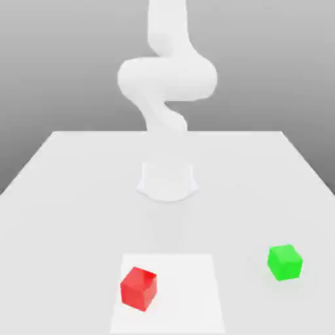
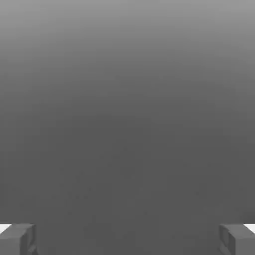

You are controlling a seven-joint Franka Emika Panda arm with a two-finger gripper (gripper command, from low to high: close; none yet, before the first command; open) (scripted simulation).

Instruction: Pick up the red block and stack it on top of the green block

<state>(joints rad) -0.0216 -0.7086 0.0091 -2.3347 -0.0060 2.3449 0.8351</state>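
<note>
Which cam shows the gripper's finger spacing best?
The hand view. The gripper has its two fingertips at opposite edges of the frame, wide apart with nothing between them, so it reads as open. In the exterior view the arm is a pale, washed-out shape above the table, and finger spacing cannot be judged there.

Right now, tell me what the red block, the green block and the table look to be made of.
Red block: flat, even colour with no shine or grain; probably matte plastic or painted wood, which one is open.
Green block: same plain matte look, likely the same stuff.
Table: smooth, pale grey-white, no texture or gloss; possibly laminate or painted board.
</note>
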